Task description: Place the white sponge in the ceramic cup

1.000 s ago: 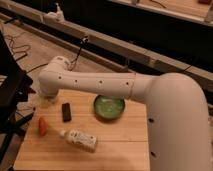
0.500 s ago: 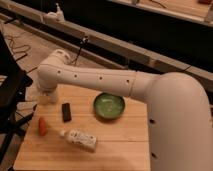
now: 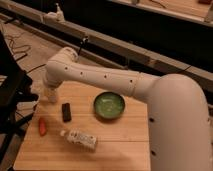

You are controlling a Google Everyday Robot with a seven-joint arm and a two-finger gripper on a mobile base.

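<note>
Gripper over the far-left corner of the wooden table.
Fingers closed; the small, plain white ceramic cup sits just beneath.

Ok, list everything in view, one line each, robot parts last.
wooden table: one, light brown, centre
green bowl: one, green, mid-table
black block: one, black, left of the bowl
red-orange item: one, red-orange, by the table's left edge
white bottle: one, white with a label, lying near the front
whitish shape: one, far-left corner under the gripper; cannot tell what it is
arm: one, white, reaching from the right to the far-left corner
gripper: one, white, shut, pointing down over the far-left corner
</note>
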